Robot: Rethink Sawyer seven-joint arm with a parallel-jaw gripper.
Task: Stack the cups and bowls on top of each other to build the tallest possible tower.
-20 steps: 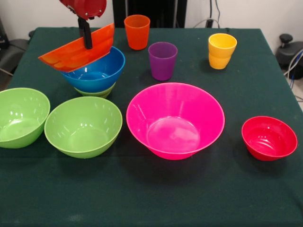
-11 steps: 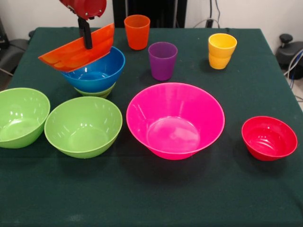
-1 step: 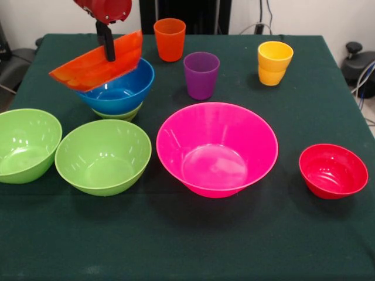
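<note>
Dark green tablecloth [image 3: 187,246]; white wall [image 3: 328,17]; cables [image 3: 366,82] right.

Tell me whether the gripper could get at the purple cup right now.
Probably not yet: the gripper is shut on the orange bowl, tilted over the blue bowl. The purple cup itself stands unobstructed.

no text, label, brand, number or sign can be read anywhere here, whether on the tableware or on the robot.
</note>
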